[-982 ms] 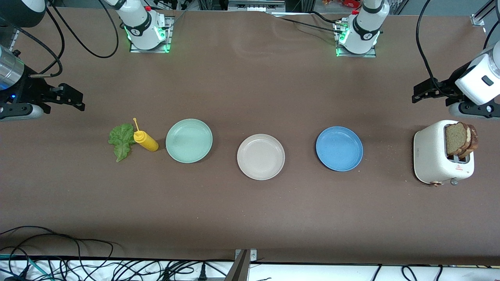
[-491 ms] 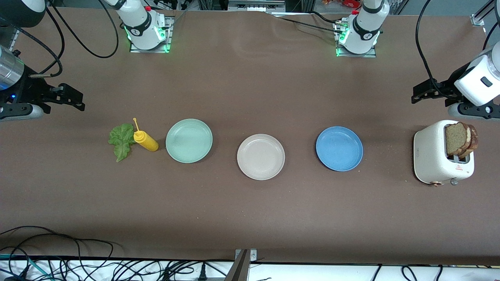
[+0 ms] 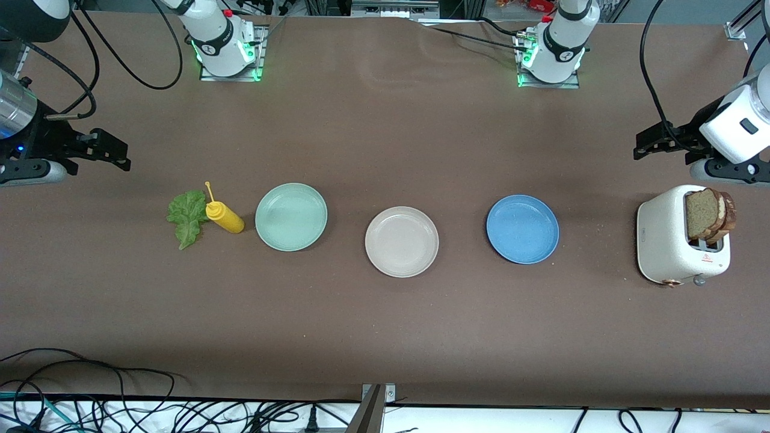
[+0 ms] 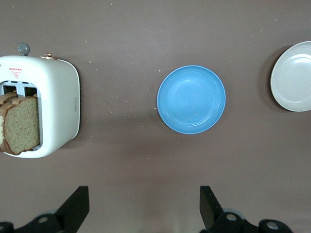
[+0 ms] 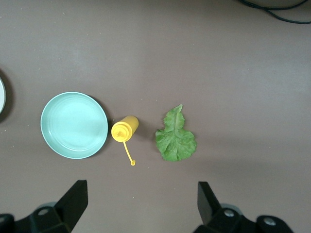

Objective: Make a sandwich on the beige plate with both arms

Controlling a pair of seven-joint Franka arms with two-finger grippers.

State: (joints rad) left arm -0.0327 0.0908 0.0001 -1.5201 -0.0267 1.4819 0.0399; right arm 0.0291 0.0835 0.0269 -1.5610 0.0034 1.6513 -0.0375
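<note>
Both arms leave the front view at its side edges. The bread slices (image 3: pixel 710 213) stand with their lower parts hidden inside the toaster (image 3: pixel 668 240). In the left wrist view the beige plate (image 4: pixel 294 77) is cut by the picture's edge. Each wrist view cuts off its own tool, showing only the fingertips.

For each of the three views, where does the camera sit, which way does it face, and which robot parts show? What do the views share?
Front view: high across the table, facing both bases; shows the three plates, toaster, lettuce, left gripper and right gripper, both open.
Left wrist view: looks straight down on toaster with bread and blue plate; its own fingertips show.
Right wrist view: looks down on green plate, mustard bottle, lettuce; own fingertips show.
Shared: beige plate edges into both wrist views.
</note>
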